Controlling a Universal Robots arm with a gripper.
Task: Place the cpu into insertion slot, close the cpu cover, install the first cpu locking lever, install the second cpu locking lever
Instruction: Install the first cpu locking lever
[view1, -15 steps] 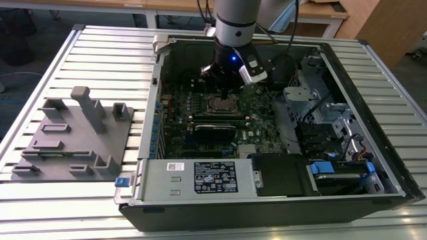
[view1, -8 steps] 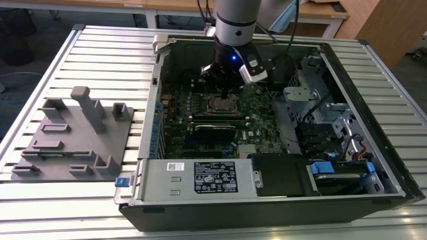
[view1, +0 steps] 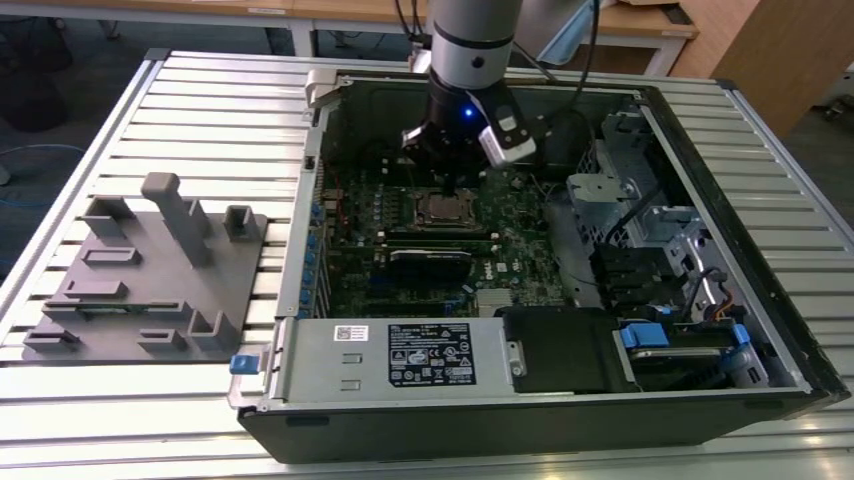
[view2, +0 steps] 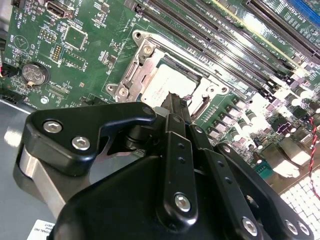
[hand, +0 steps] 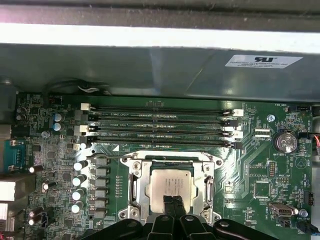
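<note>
The gripper (view1: 449, 180) stands in the upper middle of the exterior view, inside the open computer case (view1: 561, 428). Its fingers (hand: 170, 205) are clenched together, tips at the edge of the chip (hand: 170, 182). The chip lies in the socket (hand: 129, 164), with the silver cover (hand: 141, 187) around it.

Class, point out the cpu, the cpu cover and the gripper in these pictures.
cpu (hand: 169, 181): first wrist view, middle of its metal top.
cpu cover (hand: 141, 186): first wrist view, frame bar beside the cpu.
gripper (hand: 174, 206): first wrist view, between its fingertips.
</note>
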